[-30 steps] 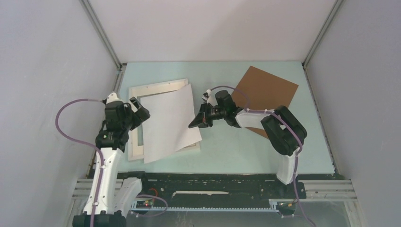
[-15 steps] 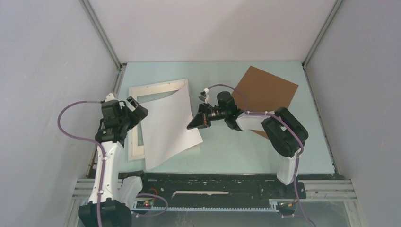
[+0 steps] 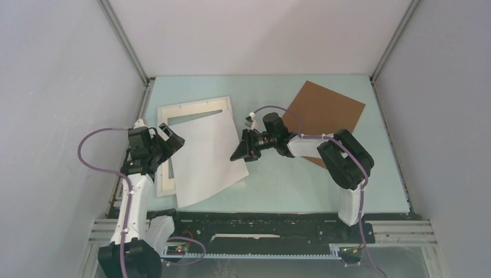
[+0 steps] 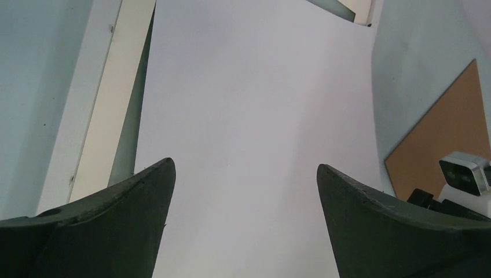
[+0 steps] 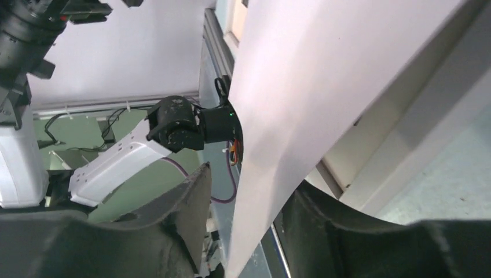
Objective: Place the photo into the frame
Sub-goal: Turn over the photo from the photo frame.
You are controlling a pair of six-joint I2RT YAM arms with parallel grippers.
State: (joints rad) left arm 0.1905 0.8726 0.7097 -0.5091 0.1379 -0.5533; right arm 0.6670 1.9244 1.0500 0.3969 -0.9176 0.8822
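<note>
Desk: pale green; frame towards its far-left corner;
Photo: blank side up, askew over frame;
Your left gripper: wide apart above photo;
Your right gripper: parted around photo's edge

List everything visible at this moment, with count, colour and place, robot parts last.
photo: one, plain white side up, lying askew across the frame, its right edge between the right gripper's fingers
frame: one, white, flat on the table's left half, partly covered by the photo
backing board: one, brown, far right of the table
table: one, pale green
walls: three, grey-white, around the table
left arm: one, white and black
right arm: one, white and black
left gripper: one, black, open, over the photo's left edge
right gripper: one, black, open
</note>
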